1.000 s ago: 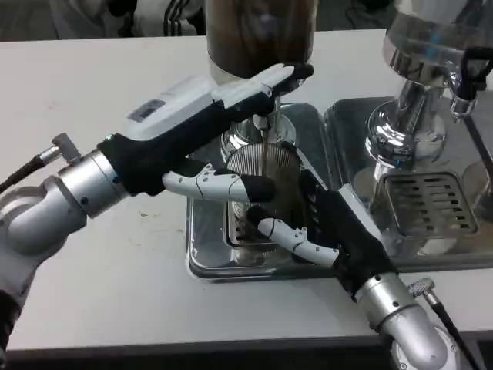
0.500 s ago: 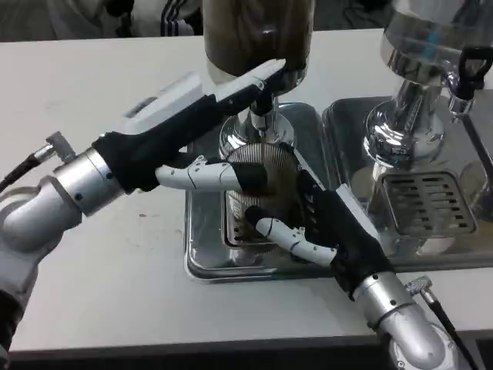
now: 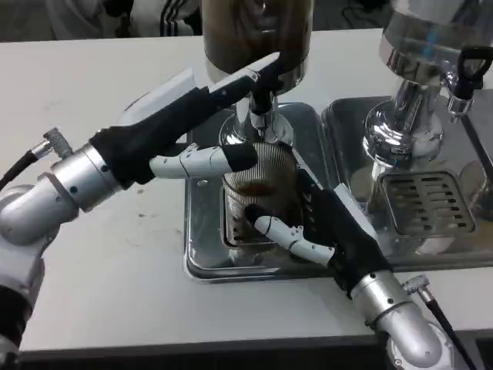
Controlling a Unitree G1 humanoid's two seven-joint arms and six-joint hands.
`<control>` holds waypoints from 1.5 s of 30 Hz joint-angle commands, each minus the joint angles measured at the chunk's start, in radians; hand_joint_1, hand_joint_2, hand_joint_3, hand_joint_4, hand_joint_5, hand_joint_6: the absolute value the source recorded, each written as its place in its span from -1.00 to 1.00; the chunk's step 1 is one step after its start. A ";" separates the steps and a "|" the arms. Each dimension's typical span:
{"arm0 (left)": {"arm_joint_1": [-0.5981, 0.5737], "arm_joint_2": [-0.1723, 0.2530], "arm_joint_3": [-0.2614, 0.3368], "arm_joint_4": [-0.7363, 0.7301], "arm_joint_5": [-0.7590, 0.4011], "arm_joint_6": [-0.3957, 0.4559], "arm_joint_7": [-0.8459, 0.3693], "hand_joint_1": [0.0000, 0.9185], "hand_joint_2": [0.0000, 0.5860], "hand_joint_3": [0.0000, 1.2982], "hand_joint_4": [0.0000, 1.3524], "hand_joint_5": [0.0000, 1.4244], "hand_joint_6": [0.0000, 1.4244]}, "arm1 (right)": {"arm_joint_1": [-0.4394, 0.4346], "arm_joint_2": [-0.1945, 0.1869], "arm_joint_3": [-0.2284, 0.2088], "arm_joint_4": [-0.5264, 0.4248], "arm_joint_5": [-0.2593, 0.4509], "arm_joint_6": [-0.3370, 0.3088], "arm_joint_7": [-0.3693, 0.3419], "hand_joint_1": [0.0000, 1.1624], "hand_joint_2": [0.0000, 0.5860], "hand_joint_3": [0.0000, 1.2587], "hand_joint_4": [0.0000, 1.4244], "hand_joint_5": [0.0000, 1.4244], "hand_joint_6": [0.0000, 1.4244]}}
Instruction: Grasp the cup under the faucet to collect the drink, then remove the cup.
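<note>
Right robot hand (image 3: 323, 231): nearest item, forearm entering from lower right. Fingers wrapped round the cup (image 3: 258, 193); one white-and-black finger crosses the cup's lower front, black palm against its right side. Holding the cup.

Cup: clear, ribbed, upright, brown drink inside, level approx. halfway. Stands on the grate of the drip tray (image 3: 202, 262), between the two robot hands, directly below the faucet (image 3: 259, 116).

Drip tray: steel, on the white surface (image 3: 100, 270), under and around the right robot hand.

Left robot hand (image 3: 196, 116): beyond and left of the cup, forearm coming in from the left. Upper fingers stretched out to the faucet lever, tips at or on it; actual contact cannot be confirmed. One lower finger (image 3: 208, 160) lies across the cup's upper rim area on its left side. Nothing enclosed in a grip; fingers spread apart.

Dispenser (image 3: 258, 35): dark brown tank, behind the left robot hand's fingertips, faucet beneath.

Second dispenser (image 3: 424, 62): to the right of the right robot hand, further back, chrome base, own drip tray (image 3: 431, 200) w/ slotted grate, black tap handle (image 3: 466, 73) at far right.
</note>
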 commanded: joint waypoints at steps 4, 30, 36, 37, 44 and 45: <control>0.004 -0.021 0.021 -0.010 -0.026 0.019 -0.068 -1.00 -0.80 -0.91 -0.95 -0.83 -0.86 | -0.011 0.010 0.001 0.027 -0.001 -0.009 -0.002 0.01 -0.21 -1.00 -1.00 -1.00 -1.00; -0.007 -0.093 0.157 -0.033 -0.188 0.186 -0.222 -1.00 -0.80 -0.89 -0.94 -0.83 -0.85 | -0.004 0.012 0.001 0.020 -0.002 -0.011 -0.006 -0.01 -0.18 -1.00 -1.00 -1.00 -1.00; -0.009 -0.105 0.190 -0.052 -0.216 0.221 -0.253 -1.00 -0.80 -0.88 -0.91 -0.82 -0.84 | -0.009 0.012 0.000 0.019 0.000 -0.017 -0.006 -0.01 -0.18 -1.00 -1.00 -1.00 -1.00; -0.007 -0.106 0.195 -0.059 -0.224 0.227 -0.259 -1.00 -0.80 -0.88 -0.91 -0.82 -0.84 | -0.010 0.012 -0.001 0.020 0.000 -0.017 -0.005 -0.01 -0.18 -1.00 -1.00 -1.00 -1.00; -0.003 -0.115 0.231 -0.103 -0.256 0.263 -0.291 -1.00 -0.81 -0.87 -0.90 -0.81 -0.83 | -0.019 0.011 -0.003 0.032 0.003 -0.022 -0.003 -0.01 -0.18 -1.00 -1.00 -1.00 -1.00; -0.001 -0.114 0.234 -0.111 -0.260 0.267 -0.293 -1.00 -0.81 -0.87 -0.90 -0.81 -0.83 | -0.019 0.011 -0.003 0.033 0.003 -0.023 -0.003 -0.01 -0.18 -1.00 -1.00 -1.00 -1.00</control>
